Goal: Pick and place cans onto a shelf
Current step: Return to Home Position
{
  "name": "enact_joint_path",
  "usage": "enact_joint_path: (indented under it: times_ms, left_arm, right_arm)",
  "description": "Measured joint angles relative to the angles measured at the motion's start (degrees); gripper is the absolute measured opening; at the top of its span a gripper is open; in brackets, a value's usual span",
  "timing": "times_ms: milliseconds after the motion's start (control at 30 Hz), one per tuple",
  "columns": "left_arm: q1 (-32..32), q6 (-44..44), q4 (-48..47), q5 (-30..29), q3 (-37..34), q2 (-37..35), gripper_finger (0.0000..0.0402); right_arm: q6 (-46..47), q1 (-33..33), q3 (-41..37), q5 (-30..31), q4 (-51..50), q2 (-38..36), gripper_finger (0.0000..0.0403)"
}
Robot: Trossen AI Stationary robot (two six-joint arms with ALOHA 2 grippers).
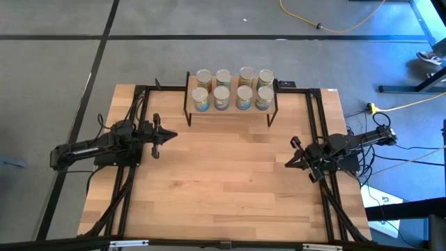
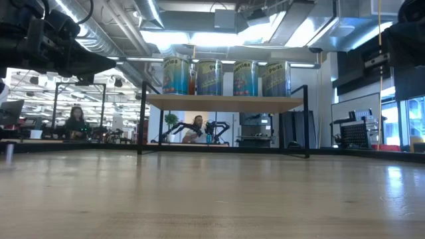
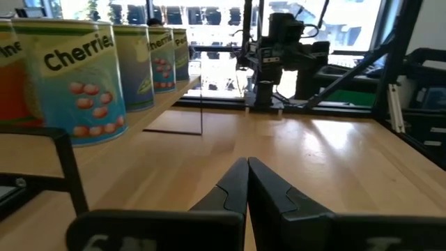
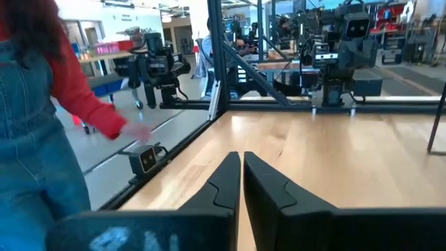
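Several cans stand upright in two rows on the shelf, a light-wood board on thin black legs at the table's far edge. The low view shows the near row of cans on the shelf board. In the left wrist view the cans stand close by. My left gripper rests shut at the table's left side, pointing level toward the right, with nothing between its fingers. My right gripper rests shut at the table's right side, pointing level toward the left, holding nothing.
Black rails run along the table's sides. A person in a red sleeve and denim stands beside the table in the right wrist view. Bare wood lies between the two arms. Cables trail off to the right.
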Motion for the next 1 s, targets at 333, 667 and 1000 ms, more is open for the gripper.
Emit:
enact_joint_path:
  times_ms: [333, 667, 1000]
  left_arm:
    - [-0.01, -0.01, -0.12, -0.3, 0.0, 0.0, 0.0]
    - [-0.01, -0.01, -0.12, -0.3, 0.0, 0.0, 0.0]
    - [0.0, -0.03, -0.12, -0.3, 0.0, 0.0, 0.0]
  right_arm:
    - [1.07, -0.01, 0.0, 0.0, 0.0, 0.02, 0.0025]
    - [1.03, -0.01, 0.0, 0.0, 0.02, 0.02, 0.0025]
    - [1.0, -0.01, 0.0, 0.0, 0.02, 0.04, 0.0025]
